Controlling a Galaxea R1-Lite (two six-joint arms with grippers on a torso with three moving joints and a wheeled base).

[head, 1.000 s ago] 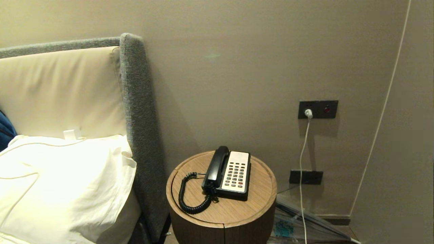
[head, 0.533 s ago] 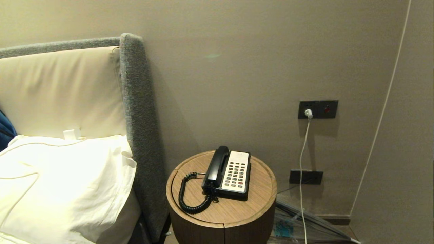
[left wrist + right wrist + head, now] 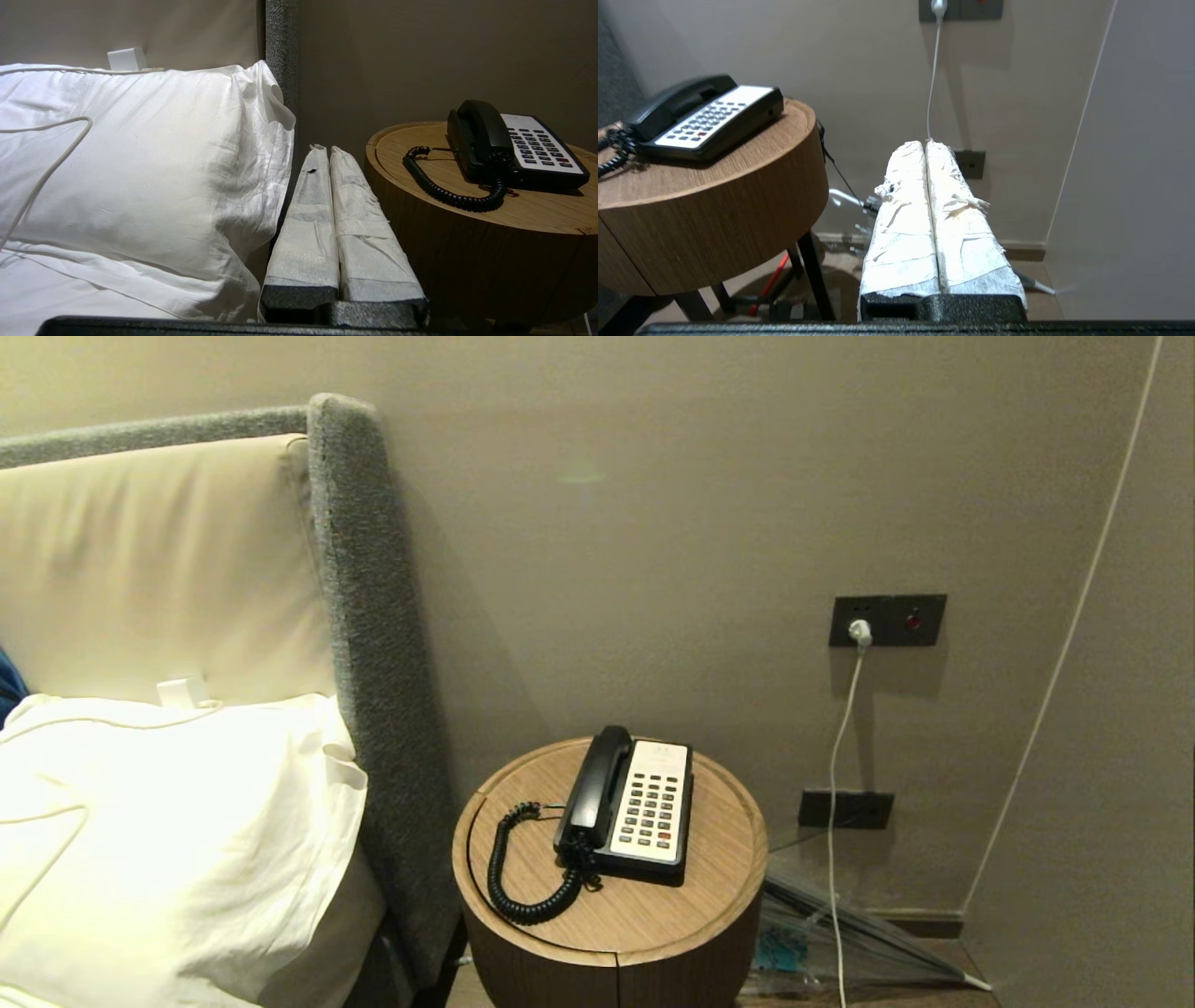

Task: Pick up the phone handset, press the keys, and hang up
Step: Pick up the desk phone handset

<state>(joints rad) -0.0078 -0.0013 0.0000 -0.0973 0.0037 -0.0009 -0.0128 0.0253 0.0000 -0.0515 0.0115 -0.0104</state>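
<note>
While both arms wait low, the left gripper (image 3: 329, 149) has its wrapped fingers (image 3: 308, 219) pressed together with nothing between them, and so does the right gripper (image 3: 926, 143). The round wooden table (image 3: 467, 252) stands between the two grippers. On it, higher than both, the phone handset (image 3: 594, 787) lies on the phone base (image 3: 653, 812). A white pillow (image 3: 140, 163) sits on the left gripper's other side.

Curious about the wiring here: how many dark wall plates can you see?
2: one dark rectangular wall plate above, holding a white plug; one smaller dark plate lower, near the round wooden table. Others may be hidden.
</note>
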